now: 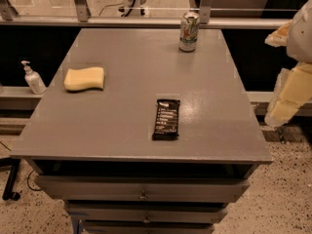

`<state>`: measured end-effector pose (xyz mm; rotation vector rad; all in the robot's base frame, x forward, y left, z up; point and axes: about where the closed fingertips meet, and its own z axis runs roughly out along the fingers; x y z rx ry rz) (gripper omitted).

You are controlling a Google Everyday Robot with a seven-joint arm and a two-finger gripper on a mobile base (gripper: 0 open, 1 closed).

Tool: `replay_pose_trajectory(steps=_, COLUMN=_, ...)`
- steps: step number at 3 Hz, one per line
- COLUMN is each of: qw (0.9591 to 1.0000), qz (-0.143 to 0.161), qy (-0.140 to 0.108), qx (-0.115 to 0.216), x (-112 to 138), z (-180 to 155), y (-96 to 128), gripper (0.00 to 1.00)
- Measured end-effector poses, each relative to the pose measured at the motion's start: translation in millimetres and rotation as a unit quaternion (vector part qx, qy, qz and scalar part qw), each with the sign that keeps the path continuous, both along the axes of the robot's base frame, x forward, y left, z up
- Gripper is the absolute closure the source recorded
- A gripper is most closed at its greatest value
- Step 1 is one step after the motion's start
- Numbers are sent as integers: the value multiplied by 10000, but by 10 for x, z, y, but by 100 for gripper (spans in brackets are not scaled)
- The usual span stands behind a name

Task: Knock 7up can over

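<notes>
Tool (286,95) right of table (97,130), 7up can (188,31) upright

At three o'clock in view, the gripper (280,109) shows blocky, pale cream-yellow plastic, hanging under a rounded white arm (303,35) shell.

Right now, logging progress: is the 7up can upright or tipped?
Upright: the 7up can stands on its base, silver top up. The tool hangs right of the table.
</notes>
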<state>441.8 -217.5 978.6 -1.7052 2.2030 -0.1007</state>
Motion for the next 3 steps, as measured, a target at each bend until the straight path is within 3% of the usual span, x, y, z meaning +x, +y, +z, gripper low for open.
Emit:
replay_pose_trajectory(steps=1, qw=9988, qz=-68, qy=-295, qx=388, x=285, z=-52, y=-147, gripper=0)
replay_pose_trajectory(steps=2, qw=9930, qz=-236, qy=-728, qx=899, x=765, z=-122, y=-304, gripper=0)
replay_pose_trajectory(steps=3, qw=9801, qz=-505, qy=-1206, qx=1496, x=1294, z=-200, y=-411, gripper=0)
